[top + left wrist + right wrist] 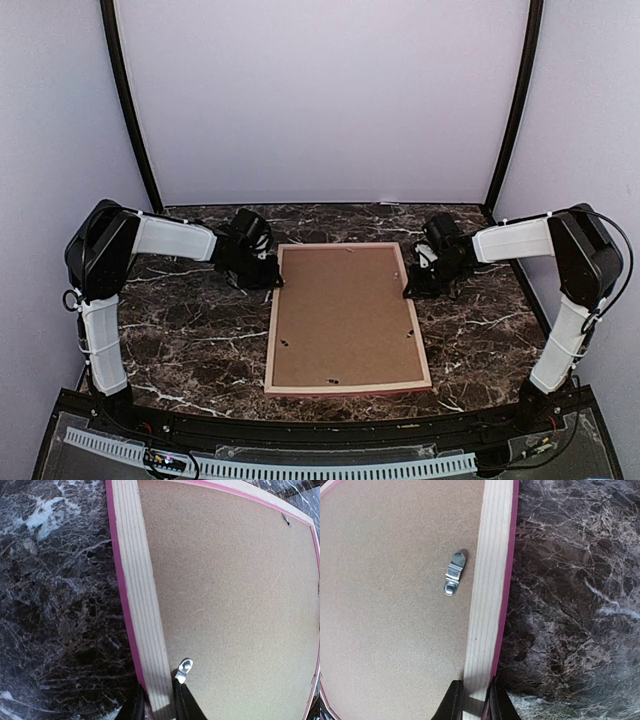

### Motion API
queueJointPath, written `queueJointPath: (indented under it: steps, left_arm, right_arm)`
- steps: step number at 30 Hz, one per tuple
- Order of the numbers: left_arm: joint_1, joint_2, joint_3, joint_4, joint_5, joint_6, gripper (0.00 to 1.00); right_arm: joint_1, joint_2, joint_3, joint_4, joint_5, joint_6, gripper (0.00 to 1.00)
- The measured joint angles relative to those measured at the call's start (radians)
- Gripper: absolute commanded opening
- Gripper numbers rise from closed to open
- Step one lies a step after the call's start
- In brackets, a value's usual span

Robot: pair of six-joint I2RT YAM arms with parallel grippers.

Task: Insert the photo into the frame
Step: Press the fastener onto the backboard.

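Observation:
The frame (pixel 345 388) lies back up on the marble table, its pale wood rails edged in pink. A brown backing board (pixel 345 315) fills it. The photo is hidden from every view. My left gripper (pixel 272 282) sits at the frame's far left corner. In the left wrist view its fingers (pixel 159 694) press both sides of the left rail (pixel 142 605). My right gripper (pixel 410 290) is at the right rail near the far corner. In the right wrist view it (pixel 475 690) is shut across that rail (pixel 487 580).
Small metal turn clips (pixel 184 670) (pixel 454 573) sit on the board beside each gripped rail, with more along the near edge (pixel 330 380). Dark marble table (pixel 190 340) surrounds the frame. White walls enclose three sides, and a black cable rail (pixel 300 430) runs along the near edge.

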Motion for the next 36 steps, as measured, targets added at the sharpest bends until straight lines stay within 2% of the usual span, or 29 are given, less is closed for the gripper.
queueJointPath:
  steps: [5,15,19,31,36]
  left_arm:
    - [0.000,0.005,0.005,0.013,-0.018,0.005,0.21]
    - [0.007,0.031,0.029,0.051,-0.054,0.090,0.51]
    - [0.007,0.035,0.040,0.049,-0.080,0.117,0.54]
    - [0.008,0.036,0.050,0.023,-0.089,0.175,0.56]
    - [0.008,0.036,0.050,0.021,-0.074,0.189,0.62]
  right_arm:
    - [0.000,0.000,-0.002,0.010,0.000,0.001,0.10]
    - [0.000,0.000,-0.002,0.011,0.004,0.001,0.09]
    - [0.000,0.000,-0.002,0.011,0.004,0.001,0.09]
    - [0.000,0.005,0.006,0.001,0.003,-0.002,0.09]
    - [0.000,0.006,0.007,0.000,0.003,-0.002,0.09]
